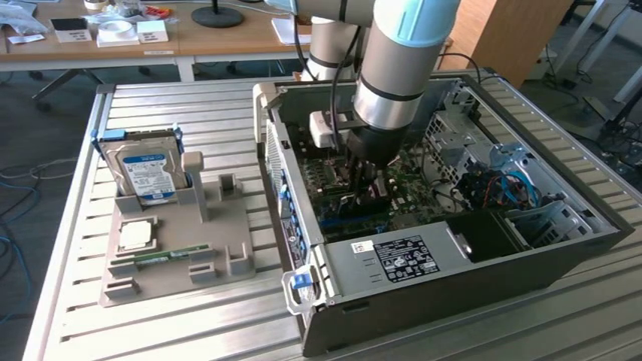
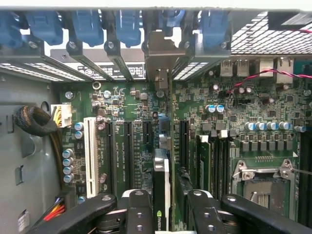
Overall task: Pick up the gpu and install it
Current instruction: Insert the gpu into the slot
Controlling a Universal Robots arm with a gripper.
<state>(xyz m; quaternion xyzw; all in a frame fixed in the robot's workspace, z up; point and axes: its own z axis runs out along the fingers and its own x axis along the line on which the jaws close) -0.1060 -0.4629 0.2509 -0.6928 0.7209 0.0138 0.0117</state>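
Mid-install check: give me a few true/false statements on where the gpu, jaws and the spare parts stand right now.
1. The gripper holds the gpu edge-on between its jaws. True.
2. The gpu hangs over the motherboard inside the open computer case. True.
3. The hard drive lies flat inside the case. False: it stands upright in the grey holder on the table.
4. The gpu sits in the grey holder. False: it is in the jaws, inside the case.
5. A RAM stick lies in the holder. True.
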